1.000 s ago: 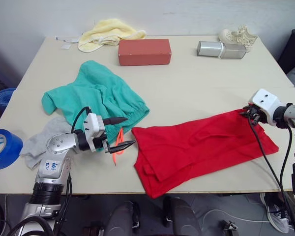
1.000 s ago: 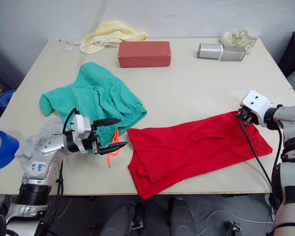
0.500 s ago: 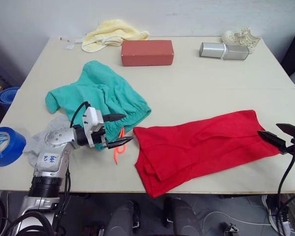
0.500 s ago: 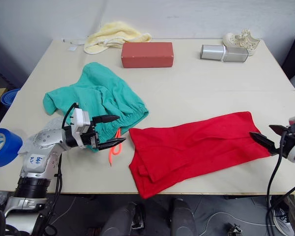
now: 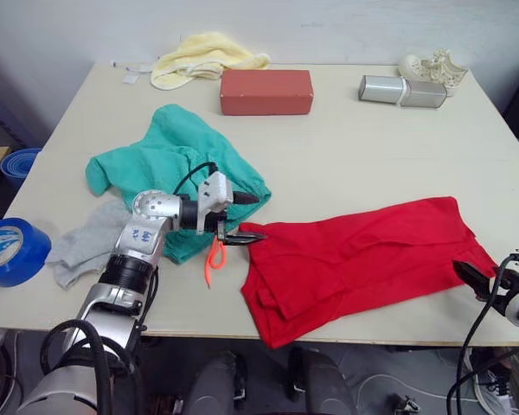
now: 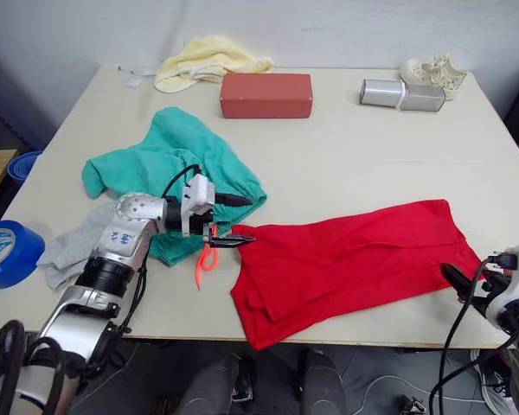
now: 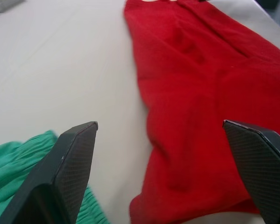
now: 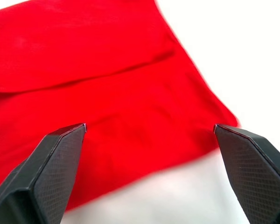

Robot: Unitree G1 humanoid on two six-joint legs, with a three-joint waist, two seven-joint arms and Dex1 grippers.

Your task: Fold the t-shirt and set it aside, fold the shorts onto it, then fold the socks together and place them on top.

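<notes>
Left end effector (image 5: 240,218): jaws spread, at the left corner of the bright red cotton t-shirt (image 5: 363,255), which lies flat to its right on the pale counter (image 5: 346,147). Teal-green fabric shorts (image 5: 169,169) lie just behind and left of it; light grey knit socks (image 5: 86,246) further left. Right end effector (image 6: 467,285): jaws spread, at the t-shirt's right edge.

t-shirt (image 5: 363,255): 1 | shorts (image 5: 169,169): 1 | socks (image 5: 85,246): 1 pile | tape rolls (image 5: 9,251): 2
</notes>
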